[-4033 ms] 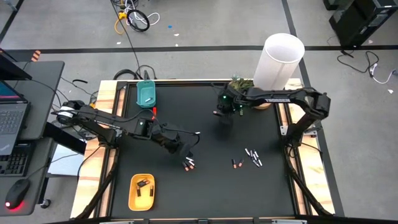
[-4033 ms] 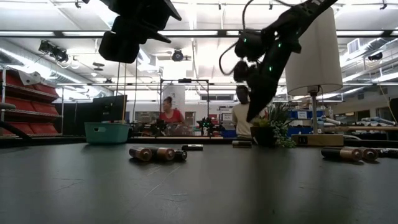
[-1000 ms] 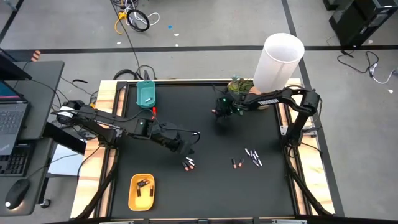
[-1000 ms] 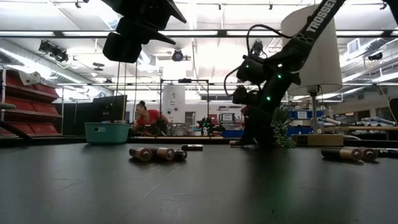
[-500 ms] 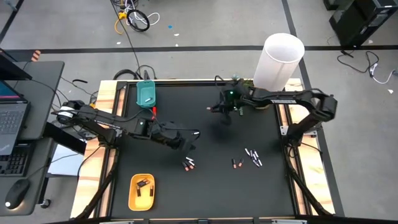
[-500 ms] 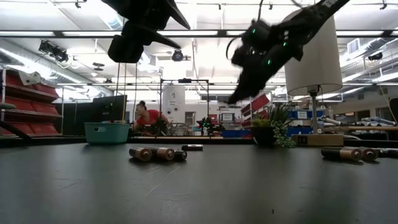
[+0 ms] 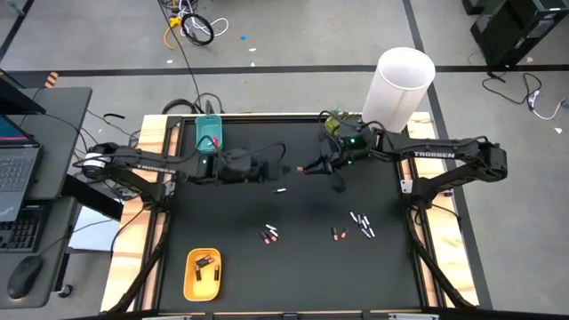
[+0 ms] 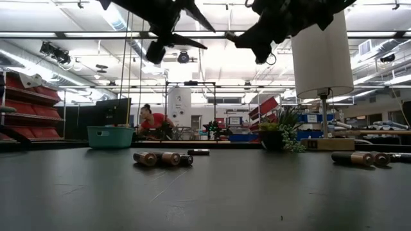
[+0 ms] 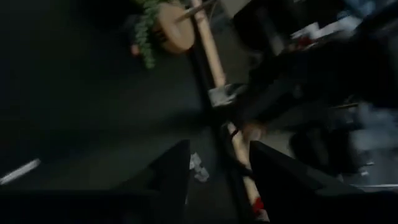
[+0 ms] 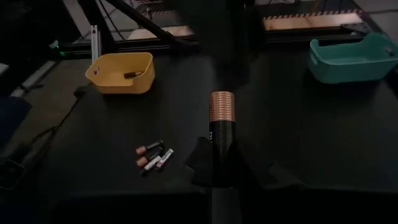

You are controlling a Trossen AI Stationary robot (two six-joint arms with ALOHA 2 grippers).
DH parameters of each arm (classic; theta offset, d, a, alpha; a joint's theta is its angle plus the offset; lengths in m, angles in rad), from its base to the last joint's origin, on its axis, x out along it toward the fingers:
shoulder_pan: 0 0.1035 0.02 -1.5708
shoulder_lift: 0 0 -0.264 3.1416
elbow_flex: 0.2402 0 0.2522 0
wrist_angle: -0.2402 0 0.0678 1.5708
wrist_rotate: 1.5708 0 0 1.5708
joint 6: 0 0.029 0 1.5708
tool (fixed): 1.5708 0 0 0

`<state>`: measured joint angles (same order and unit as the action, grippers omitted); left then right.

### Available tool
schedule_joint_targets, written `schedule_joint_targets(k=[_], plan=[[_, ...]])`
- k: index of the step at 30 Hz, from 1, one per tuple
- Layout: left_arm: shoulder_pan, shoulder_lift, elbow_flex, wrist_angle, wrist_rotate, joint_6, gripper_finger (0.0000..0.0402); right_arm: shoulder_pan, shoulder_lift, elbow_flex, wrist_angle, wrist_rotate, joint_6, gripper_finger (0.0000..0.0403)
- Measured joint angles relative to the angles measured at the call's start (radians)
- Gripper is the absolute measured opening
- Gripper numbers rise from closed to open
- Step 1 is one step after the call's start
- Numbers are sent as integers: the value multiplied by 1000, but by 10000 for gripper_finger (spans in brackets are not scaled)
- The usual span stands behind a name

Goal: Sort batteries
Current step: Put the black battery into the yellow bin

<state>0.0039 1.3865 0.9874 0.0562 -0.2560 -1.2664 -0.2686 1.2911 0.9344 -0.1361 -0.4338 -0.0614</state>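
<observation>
My right gripper [image 7: 308,168] hangs high over the table's far middle, shut on a dark battery with a copper end [image 10: 222,127]. My left gripper [image 7: 279,163] hangs just left of it, open and empty; in its wrist view [image 9: 217,171] I see table between the fingers. A pale battery [image 7: 281,189] lies on the black table below them. Dark, red-ended and pale batteries lie in clusters at the middle [image 7: 270,235] and right [image 7: 360,222]. The yellow tray [image 7: 189,286] at the near left holds a few dark batteries. The teal tray [image 7: 208,133] stands at the far left. My right gripper pinches the battery's dark body [image 10: 221,155] between its two fingers. The battery lies along the fingers, and its copper end [image 10: 222,102] sticks out forward past the fingertips. It is lifted clear of the table.
A lamp with a tall white shade [image 7: 402,84] and a small plant [image 7: 341,120] stand at the table's far right corner. Wooden rails [image 7: 153,222] edge the table left and right. A person shows in the room beyond [image 8: 151,122].
My right gripper has risen from the table surface with the battery and drifted a little toward the left. My left gripper has swung from the table's middle toward the far edge and risen. The pale battery has stayed where it lay.
</observation>
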Motion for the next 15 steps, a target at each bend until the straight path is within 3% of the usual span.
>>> schedule_joint_targets(k=[5, 15], plan=[[35, 0, 0, 59, 50, -4, 208, 36, 0, 0, -18, 71, 6, 29], [42, 68, 0, 134, 114, -56, 218, 52, 39, 0, -6, 92, 14, 29]])
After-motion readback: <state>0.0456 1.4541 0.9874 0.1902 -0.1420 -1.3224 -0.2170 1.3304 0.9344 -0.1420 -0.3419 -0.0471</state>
